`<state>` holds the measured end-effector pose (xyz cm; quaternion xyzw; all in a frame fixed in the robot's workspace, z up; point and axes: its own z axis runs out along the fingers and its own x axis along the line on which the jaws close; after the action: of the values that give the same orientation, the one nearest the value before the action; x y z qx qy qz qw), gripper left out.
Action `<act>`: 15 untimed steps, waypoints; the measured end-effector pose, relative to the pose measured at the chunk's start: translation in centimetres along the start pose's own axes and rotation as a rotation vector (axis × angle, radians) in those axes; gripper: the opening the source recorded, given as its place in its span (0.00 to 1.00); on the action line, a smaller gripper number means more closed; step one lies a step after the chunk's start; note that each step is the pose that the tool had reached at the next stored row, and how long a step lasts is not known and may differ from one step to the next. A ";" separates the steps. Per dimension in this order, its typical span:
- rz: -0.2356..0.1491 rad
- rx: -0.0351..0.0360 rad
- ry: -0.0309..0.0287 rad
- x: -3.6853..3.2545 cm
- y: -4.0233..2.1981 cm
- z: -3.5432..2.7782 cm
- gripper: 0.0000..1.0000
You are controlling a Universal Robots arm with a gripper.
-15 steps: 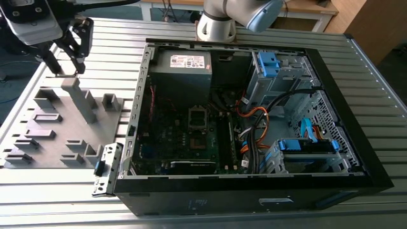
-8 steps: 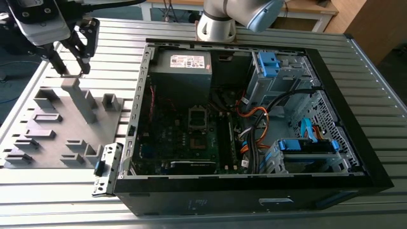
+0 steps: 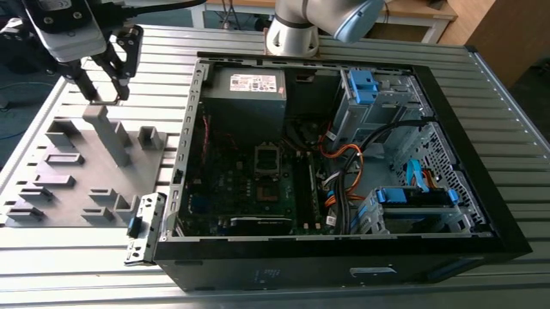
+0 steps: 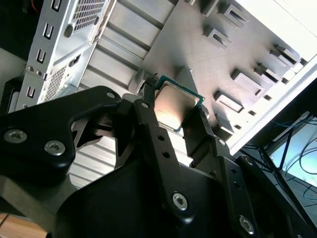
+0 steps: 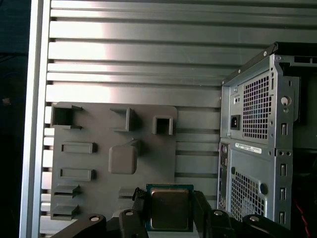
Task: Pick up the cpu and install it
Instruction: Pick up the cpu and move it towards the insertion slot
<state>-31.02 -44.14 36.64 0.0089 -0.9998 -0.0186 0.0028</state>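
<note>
The cpu [image 5: 169, 206] is a small flat square chip with a dull silvery top and a green edge. It is pinched by two opposite edges between my black fingers. My gripper [image 5: 169, 218] is shut on it and holds it above the grey plastic tray [image 5: 94, 163]. In the second wrist view the cpu [image 4: 174, 100] sits between the fingertips of the gripper [image 4: 173, 111], over the tray [image 4: 198, 44]. In the exterior view the gripper [image 3: 107, 99] hangs over the far end of the tray [image 3: 77, 174], on the exterior view's left of the open computer case [image 3: 193, 148].
The case lies open, with its motherboard and the square socket [image 3: 268, 159] near the middle. A grey power-supply box [image 3: 245, 90] sits at its far end; drive cages and cables [image 3: 378, 148] fill the right side. The tray has raised blocks [image 3: 107, 132]. All rest on a slatted metal table [image 3: 154, 58].
</note>
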 end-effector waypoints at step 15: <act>0.000 -0.0020 0.0000 -1.78 -0.16 0.07 0.47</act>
<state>-29.23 -44.26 36.56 0.0089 -0.9998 -0.0196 0.0028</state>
